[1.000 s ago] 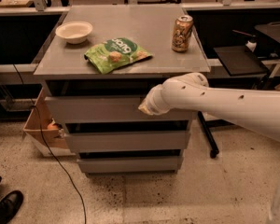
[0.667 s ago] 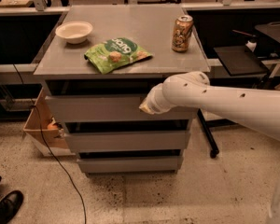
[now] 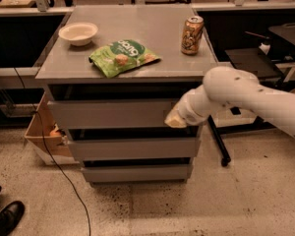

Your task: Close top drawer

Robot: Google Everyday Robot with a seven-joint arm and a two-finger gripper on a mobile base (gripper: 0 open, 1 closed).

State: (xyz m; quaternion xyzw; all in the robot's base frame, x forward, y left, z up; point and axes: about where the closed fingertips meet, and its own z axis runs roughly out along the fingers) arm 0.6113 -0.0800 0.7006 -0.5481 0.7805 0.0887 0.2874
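The top drawer (image 3: 108,113) is the highest of three in the grey cabinet (image 3: 152,28). Its flat front stands slightly forward of the cabinet body, with a dark gap between it and the cabinet top.

The gripper (image 3: 176,118) is at the right end of this drawer front and is moving clear of it. Whether the gripper is open or closed cannot be told; it holds nothing visible. The white arm (image 3: 236,95) enters from the right.

The middle drawer (image 3: 132,148) and bottom drawer (image 3: 137,172) lie below.

On the cabinet top:
- a white bowl (image 3: 78,33), rear left;
- a green snack bag (image 3: 123,57), near the front centre;
- a can (image 3: 192,35), upright, rear right.

A cardboard box (image 3: 39,132) stands on the floor just beside the cabinet's left side. A black shoe (image 3: 5,218) is at the lower left.
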